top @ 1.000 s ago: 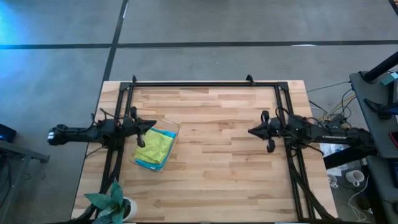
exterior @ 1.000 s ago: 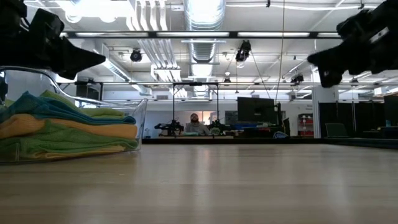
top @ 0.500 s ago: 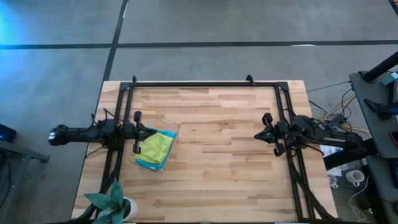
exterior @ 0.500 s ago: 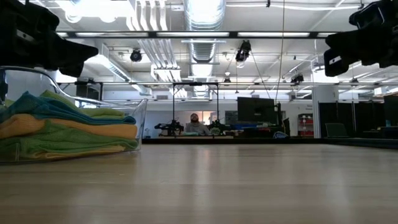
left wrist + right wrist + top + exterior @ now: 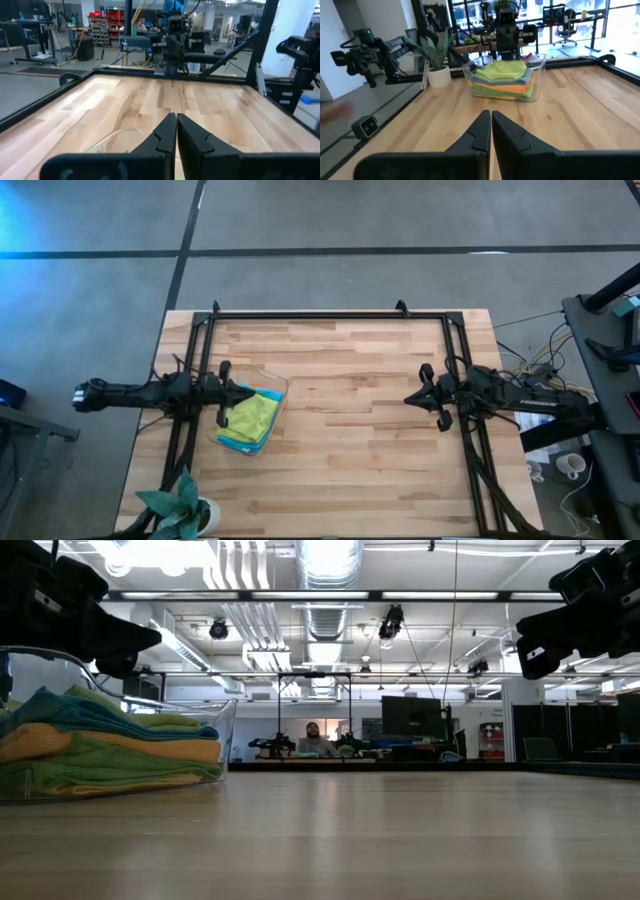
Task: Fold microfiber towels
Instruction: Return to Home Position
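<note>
Microfiber towels (image 5: 250, 420) lie folded in a stack inside the transparent bin (image 5: 282, 385) on the left half of the wooden surface (image 5: 350, 450), with a lime green one on top. We see the left end effector (image 5: 247, 393) hang above the bin's left side, over the stack and clear of it, its fingers pressed together. The right end effector (image 5: 408, 397) sits raised and well apart over the surface's right side. It is likewise pressed together and points toward the bin.

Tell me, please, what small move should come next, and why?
Probably draw the left gripper back from above the bin: the folded towels lie stacked inside it, none is on the table, and both it and the right gripper are shut and empty.
</note>
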